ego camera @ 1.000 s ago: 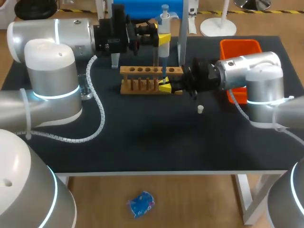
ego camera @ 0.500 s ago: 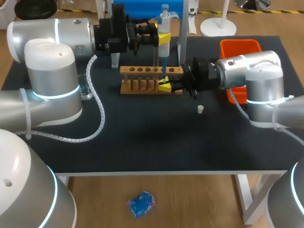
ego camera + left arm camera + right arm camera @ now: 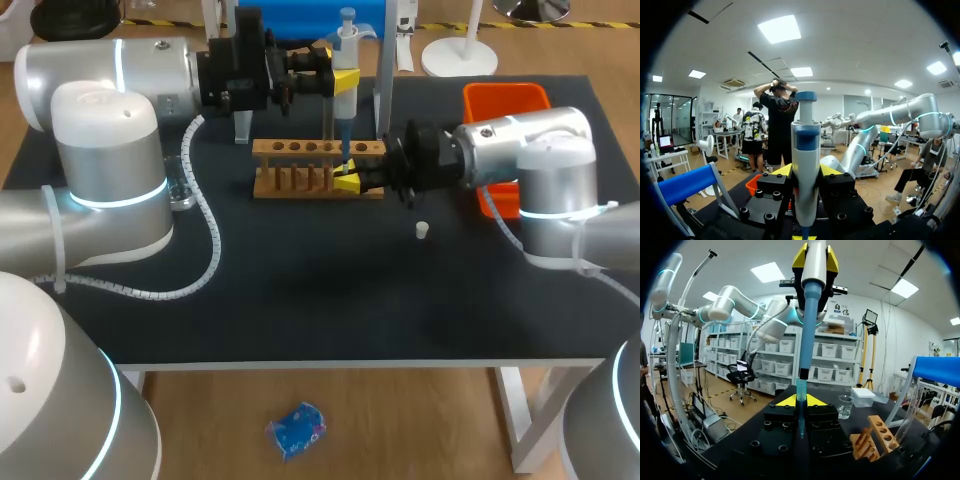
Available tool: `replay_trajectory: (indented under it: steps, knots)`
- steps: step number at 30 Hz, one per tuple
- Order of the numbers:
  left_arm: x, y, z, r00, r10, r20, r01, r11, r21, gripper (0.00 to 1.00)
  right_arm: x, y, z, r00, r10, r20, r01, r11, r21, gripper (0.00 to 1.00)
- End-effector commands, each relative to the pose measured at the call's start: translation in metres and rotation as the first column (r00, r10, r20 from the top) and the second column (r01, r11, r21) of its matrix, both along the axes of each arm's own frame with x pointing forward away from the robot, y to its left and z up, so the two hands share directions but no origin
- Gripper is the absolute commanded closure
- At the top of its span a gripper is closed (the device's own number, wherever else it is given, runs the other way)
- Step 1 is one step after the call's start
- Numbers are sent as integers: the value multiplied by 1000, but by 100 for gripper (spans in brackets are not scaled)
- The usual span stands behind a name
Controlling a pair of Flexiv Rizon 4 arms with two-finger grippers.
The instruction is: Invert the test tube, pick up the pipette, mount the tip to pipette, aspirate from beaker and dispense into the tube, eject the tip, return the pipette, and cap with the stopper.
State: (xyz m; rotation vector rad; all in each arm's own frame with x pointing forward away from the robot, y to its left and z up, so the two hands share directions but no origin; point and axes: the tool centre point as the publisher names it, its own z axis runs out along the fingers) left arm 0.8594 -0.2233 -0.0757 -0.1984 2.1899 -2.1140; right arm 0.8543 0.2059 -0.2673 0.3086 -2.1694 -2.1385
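My left gripper (image 3: 343,80) is shut on the white and blue pipette (image 3: 345,70), which it holds upright behind the rack. In the left wrist view the pipette (image 3: 805,165) stands between the yellow fingertips (image 3: 782,171). Its blue lower end points straight down into the mouth of the clear pipette tip (image 3: 800,412). My right gripper (image 3: 349,183) is shut on that tip, upright, at the front of the wooden rack (image 3: 300,167). The small white stopper (image 3: 422,231) lies on the table in front of my right arm. The glass beaker (image 3: 181,188) stands by my left arm.
An orange bin (image 3: 505,100) sits at the back right, partly behind my right arm. A blue pipette stand (image 3: 300,18) is at the back. In the right wrist view the beaker (image 3: 845,406) and the rack (image 3: 872,437) lie beside the gripper.
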Motion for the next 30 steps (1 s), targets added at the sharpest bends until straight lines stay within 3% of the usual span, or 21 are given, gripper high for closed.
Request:
replay_trajectory:
  steps: [1,19,30]
  knots:
    - [-1,-1,-4,1000,3,0,-3,1000,-2,100,1,2,2,1000,-2,-3,2,1000,-2,100]
    - [-1,-1,-4,1000,3,0,-3,1000,-2,100,3,5,5,1000,-4,-9,3,1000,-8,100]
    - [-1,-1,-4,1000,3,0,-3,1000,-2,100,5,4,4,999,-7,35,7,1000,-9,100]
